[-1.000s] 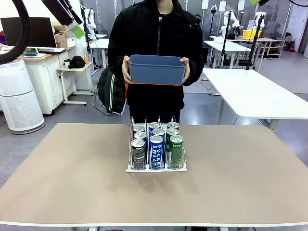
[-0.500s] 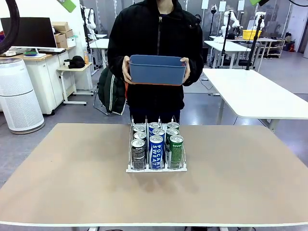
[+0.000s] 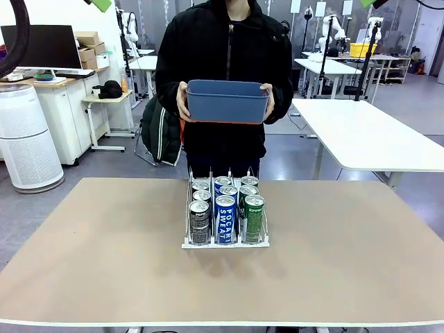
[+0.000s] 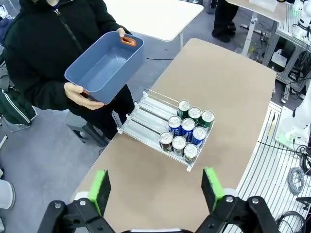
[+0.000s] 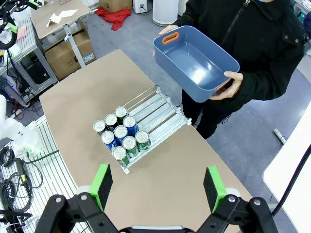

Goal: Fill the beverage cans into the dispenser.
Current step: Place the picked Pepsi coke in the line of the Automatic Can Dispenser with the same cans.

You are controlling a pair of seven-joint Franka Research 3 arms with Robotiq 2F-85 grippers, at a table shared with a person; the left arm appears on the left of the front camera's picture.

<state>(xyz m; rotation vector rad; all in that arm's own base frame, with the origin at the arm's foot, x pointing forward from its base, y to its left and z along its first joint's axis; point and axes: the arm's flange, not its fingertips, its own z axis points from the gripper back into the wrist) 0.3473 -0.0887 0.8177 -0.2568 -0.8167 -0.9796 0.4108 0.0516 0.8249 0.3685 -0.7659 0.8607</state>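
While both claws (image 4: 155, 187) (image 5: 158, 187) gape, dispenser (image 3: 225, 242) holds nine cans (image 3: 225, 218); tub (image 3: 227, 100) empty.

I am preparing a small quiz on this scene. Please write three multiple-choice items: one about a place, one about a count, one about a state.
1. Where do the beverage cans stand?
A. in the dispenser
B. in the blue tub
C. loose on the table

2. How many cans are there?
A. six
B. nine
C. twelve

3. What is the state of the tub the person holds?
A. full of cans
B. empty
C. covered by a lid

Key: 1 A, the cans sit in the rack's three lanes at its front end. 2 B, both wrist views show three rows of three. 3 B, the wrist views show its bare inside.
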